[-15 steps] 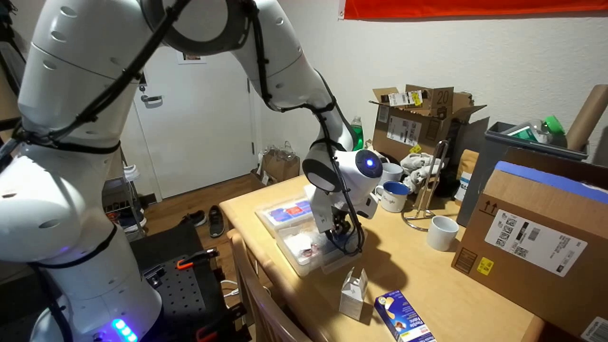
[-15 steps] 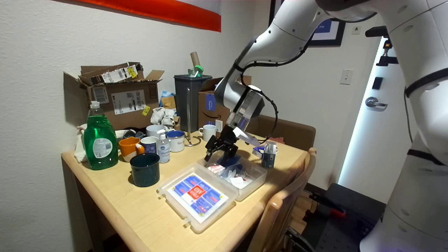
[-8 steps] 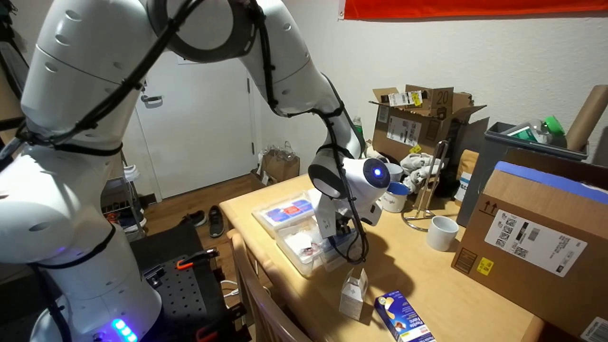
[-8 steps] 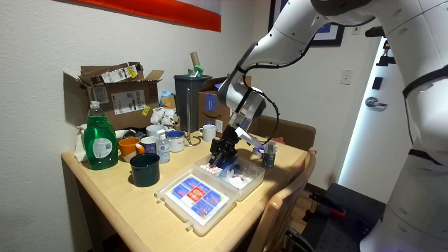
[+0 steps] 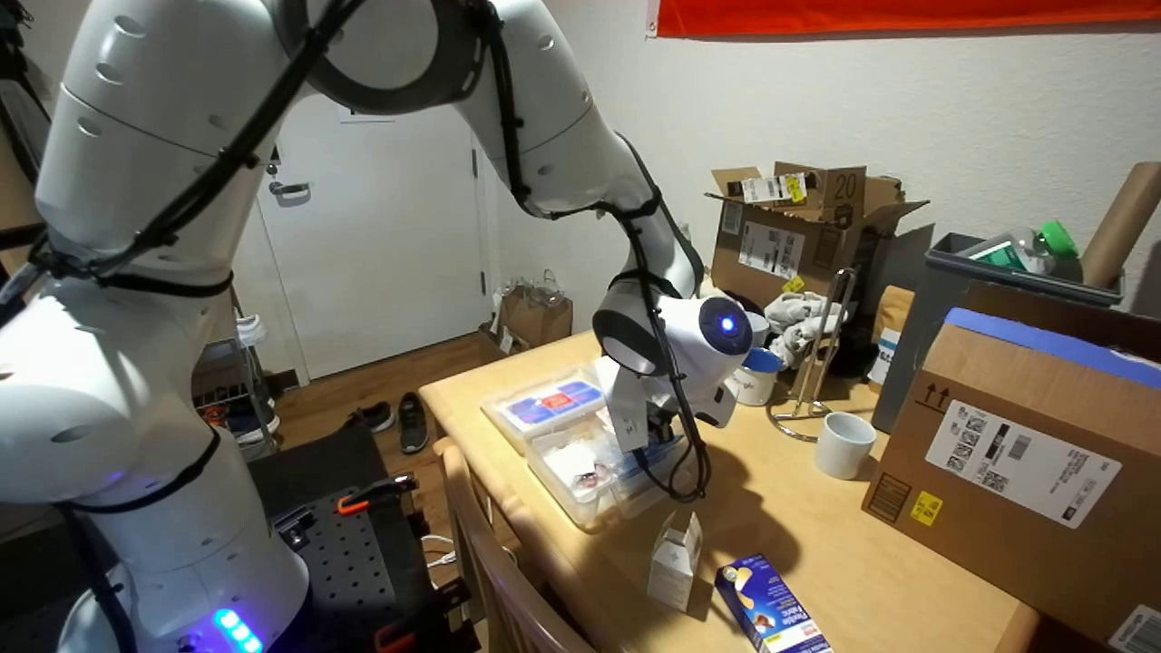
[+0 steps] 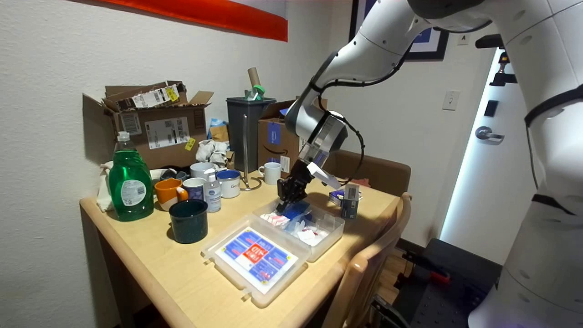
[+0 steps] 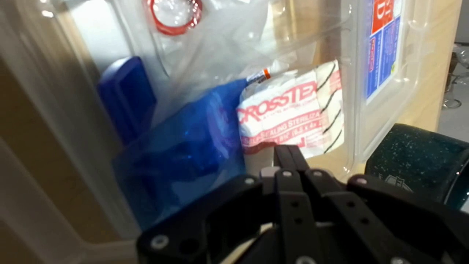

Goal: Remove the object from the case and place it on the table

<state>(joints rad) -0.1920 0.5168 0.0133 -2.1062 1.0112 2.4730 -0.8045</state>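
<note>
**One Case Open; Extraction Pending**

Done: the clear case (image 6: 329, 243) lies open on the table (image 6: 182, 273), its lid (image 6: 256, 258) laid out toward 8 o'clock in an exterior view. Left, by judgement: secure one item, lift it clear, set it on the table. Probable target: the paper packet (image 7: 282, 106), white with red print and a black-striped end, inside the case at 12 o'clock of the gripper (image 7: 290, 150). A creased, glossy blue packet (image 7: 183, 146) lies at 9 o'clock. Jaws: narrow, no gap visible; whether they pinch a packet edge cannot be told.
</note>
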